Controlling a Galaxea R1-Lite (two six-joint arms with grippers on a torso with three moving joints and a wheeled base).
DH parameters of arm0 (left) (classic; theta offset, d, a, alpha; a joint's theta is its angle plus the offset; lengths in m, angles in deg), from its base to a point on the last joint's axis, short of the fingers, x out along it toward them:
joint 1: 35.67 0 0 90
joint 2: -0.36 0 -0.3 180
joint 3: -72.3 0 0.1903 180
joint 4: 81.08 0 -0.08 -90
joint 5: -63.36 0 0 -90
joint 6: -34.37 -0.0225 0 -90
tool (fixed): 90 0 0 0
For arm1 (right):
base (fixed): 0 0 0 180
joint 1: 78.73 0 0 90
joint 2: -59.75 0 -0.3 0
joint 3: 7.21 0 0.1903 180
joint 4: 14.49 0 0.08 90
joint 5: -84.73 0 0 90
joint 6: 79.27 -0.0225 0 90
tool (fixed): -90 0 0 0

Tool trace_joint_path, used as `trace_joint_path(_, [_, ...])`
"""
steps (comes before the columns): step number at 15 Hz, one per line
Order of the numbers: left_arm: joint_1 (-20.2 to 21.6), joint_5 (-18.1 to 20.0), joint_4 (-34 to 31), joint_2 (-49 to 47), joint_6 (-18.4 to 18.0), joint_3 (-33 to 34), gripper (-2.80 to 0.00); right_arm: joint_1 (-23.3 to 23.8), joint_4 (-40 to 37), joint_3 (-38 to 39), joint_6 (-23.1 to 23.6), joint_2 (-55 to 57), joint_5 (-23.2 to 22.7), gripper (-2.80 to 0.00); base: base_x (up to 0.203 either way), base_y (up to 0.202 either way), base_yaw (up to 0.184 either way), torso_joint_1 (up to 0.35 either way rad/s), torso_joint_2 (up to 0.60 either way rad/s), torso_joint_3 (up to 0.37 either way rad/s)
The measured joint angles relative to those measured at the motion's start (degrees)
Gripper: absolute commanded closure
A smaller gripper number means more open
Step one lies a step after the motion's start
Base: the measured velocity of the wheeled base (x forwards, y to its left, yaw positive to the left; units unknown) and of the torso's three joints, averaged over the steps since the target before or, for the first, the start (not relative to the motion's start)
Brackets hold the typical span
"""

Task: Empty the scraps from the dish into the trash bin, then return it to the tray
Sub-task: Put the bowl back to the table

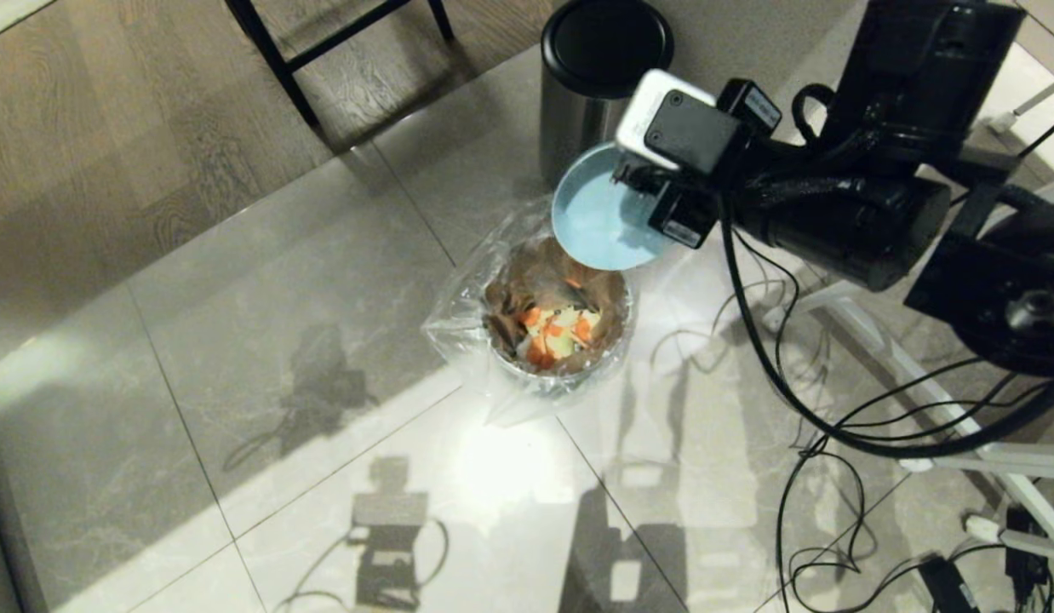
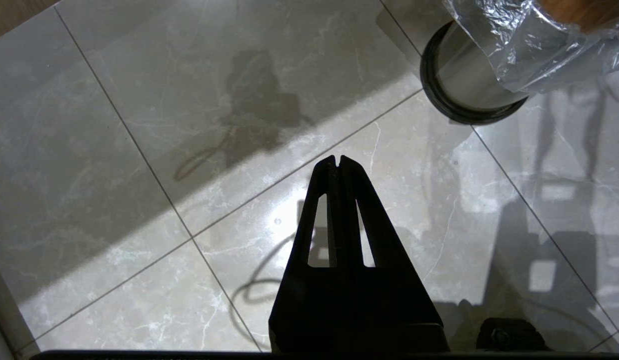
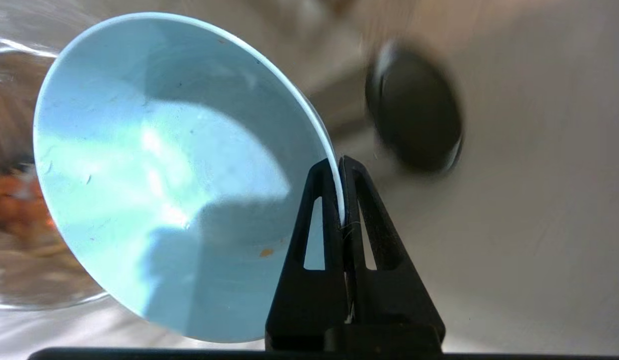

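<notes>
- The right gripper point(image 3: 340, 167) has its jaws clenched on the rim of the pale-blue bowl point(image 1: 599, 223), one jaw inside the wall and one outside, as the right wrist view shows.
- The bowl is held in the air, roughly upright, its open side turned up, near the small steel trash bin point(image 1: 554, 319). In the head view its lower edge hangs just above the bin's far rim.
- The bowl's inside point(image 3: 164, 175) is nearly bare: only one small orange speck sticks low on the wall near the jaws.
- The scraps point(image 1: 558, 334), orange carrot slices and pale yellow vegetable pieces, lie in a heap at the bottom of the trash bin.
- The bin stands on the pale marble-look tiled floor point(image 1: 263, 340). A crinkled clear plastic bag point(image 1: 467, 315) lines it and spills over its rim; the left wrist view shows the steel wall and the black base ring point(image 2: 442, 97).
- A taller steel bin with a black lid point(image 1: 606, 42) stands just beyond the trash bin, behind the bowl.
- The left gripper point(image 2: 338, 161) hangs over bare floor tiles, apart from the trash bin, with its jaws pressed together and nothing between them.
- Black cables point(image 1: 833, 409) trail across the floor on the robot's right side, beside white frame legs.
- The tray is in none of the views.
</notes>
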Motion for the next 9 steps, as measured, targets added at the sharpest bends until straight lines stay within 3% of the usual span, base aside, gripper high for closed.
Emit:
trace_joint_path(2, [0.0,0.0,0.0,0.0,0.04,0.0,0.0,0.05,-1.63,0.01,-6.06,-0.08,4.79,0.0,0.0,0.0,0.0,0.0,0.0,0.0])
trace_joint_path(4, [0.0,-0.01,0.0,0.0,0.07,0.0,0.0,0.13,-2.29,0.09,-8.95,-0.09,7.65,0.0,0.0,0.0,0.0,0.0,0.0,0.0])
trace_joint_path(9, [0.0,-0.01,0.0,0.0,0.02,0.0,0.0,0.61,-4.35,0.5,-16.33,-0.24,7.76,0.0,0.0,0.0,0.0,0.0,0.0,0.0])
